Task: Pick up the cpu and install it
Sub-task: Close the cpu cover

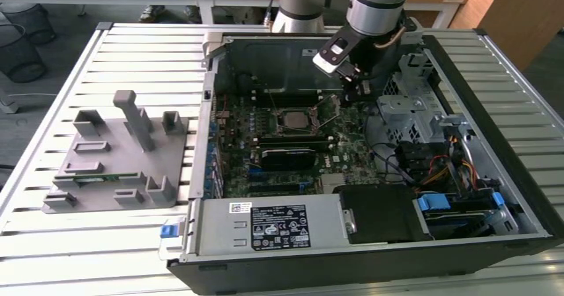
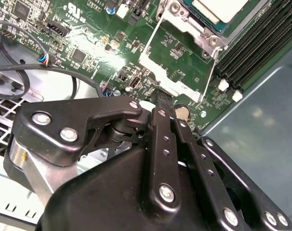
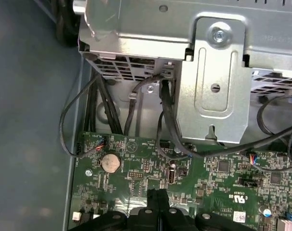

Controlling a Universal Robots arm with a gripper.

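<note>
On a slatted table (image 1: 132,58), the gripper (image 1: 352,100) reaches into an open computer case (image 1: 493,177), jaws clenched on nothing, tips close over the motherboard (image 3: 218,168). The cpu (image 1: 295,119) lies flat in its socket (image 2: 187,26) near the jaws and apart from them, metal top up. It is square, with no long axis.

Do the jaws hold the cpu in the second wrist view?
No; the cpu lies in the socket, apart from the jaws, which are shut together with nothing between them.
</note>
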